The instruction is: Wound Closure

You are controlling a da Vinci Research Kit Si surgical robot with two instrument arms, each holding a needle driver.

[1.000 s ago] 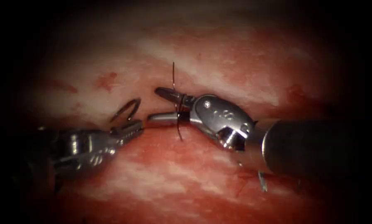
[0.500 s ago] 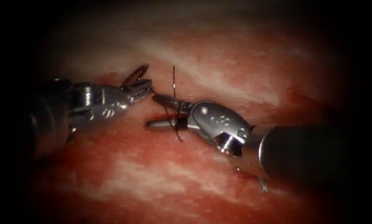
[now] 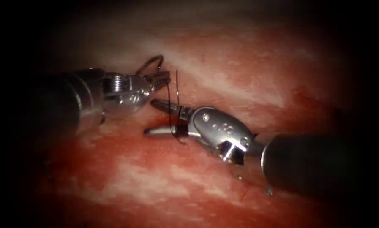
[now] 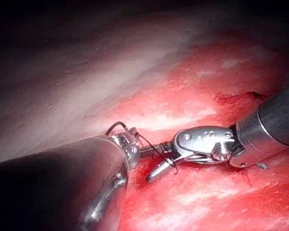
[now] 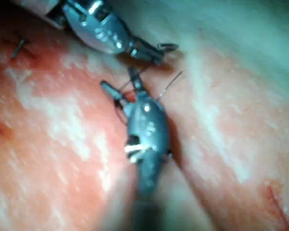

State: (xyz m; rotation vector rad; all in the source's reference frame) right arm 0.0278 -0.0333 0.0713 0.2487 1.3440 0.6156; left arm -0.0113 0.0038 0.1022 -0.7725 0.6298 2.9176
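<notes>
- My left tool (image 3: 159, 78) sits in the upper left of the endoscope frame, its jaws closed on the needle (image 3: 150, 64), which arcs up above the tips as a thin loop clear of the tissue (image 3: 223, 63); I cannot tell where along its curve the grip falls.
- A second ago this tool was lower on the left, level with the cut; it has travelled up and toward the centre, carrying the needle with it.
- My right tool (image 3: 153, 118) comes in from the lower right, its jaws spread apart and closed on nothing, one blade pointing up-left and the other lying almost flat at mid-frame.
- The thread (image 3: 169, 107) runs dark from the left tool's tips down across both right blades, wrapped around them near their hinge, with a short tail curling below.
- A thin stiff cut end of thread (image 3: 177, 84) stands upright just right of the left tool's tips.
- The cut (image 3: 166, 123) shows as a dark red line between the right blades, with red fluid (image 3: 164, 147) wet on the tissue below it.
- In the left wrist view I see the needle (image 4: 116, 126) hooking over the left tool (image 4: 135, 134), with the right tool (image 4: 156, 161) open just beside it.
</notes>
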